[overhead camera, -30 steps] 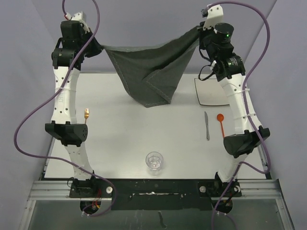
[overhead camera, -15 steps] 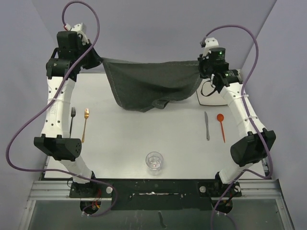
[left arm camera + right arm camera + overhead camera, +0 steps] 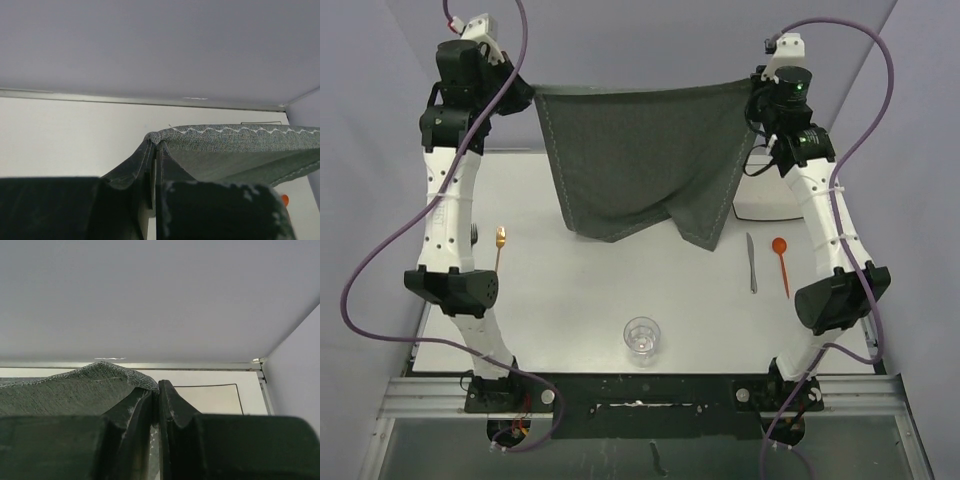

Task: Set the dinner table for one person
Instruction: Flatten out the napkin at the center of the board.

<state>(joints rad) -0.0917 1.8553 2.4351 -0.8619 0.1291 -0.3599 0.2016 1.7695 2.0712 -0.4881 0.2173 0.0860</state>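
Observation:
A dark grey stitched placemat [image 3: 640,150] hangs stretched like a curtain above the far part of the white dinner table [image 3: 580,300]. Its lower edge droops unevenly, with one folded flap at the right. My left gripper [image 3: 533,95] is shut on the cloth's upper left corner; in the left wrist view the placemat [image 3: 240,137] is pinched at the fingertips of the gripper [image 3: 156,142]. My right gripper [image 3: 752,85] is shut on the upper right corner, where the placemat [image 3: 60,390] bunches against the gripper's [image 3: 156,386] closed tips.
A square white plate [image 3: 765,205] lies at the back right, partly behind the cloth and right arm. A knife [image 3: 752,263] and a red spoon [image 3: 782,262] lie at the right, a gold spoon [image 3: 499,245] at the left, and a clear glass [image 3: 642,337] near the front middle.
The left gripper has risen, the right has come down, and both have drawn apart, so the sagging, bunched placemat now hangs taut along its top edge. The left arm now partly covers the fork beside the gold spoon.

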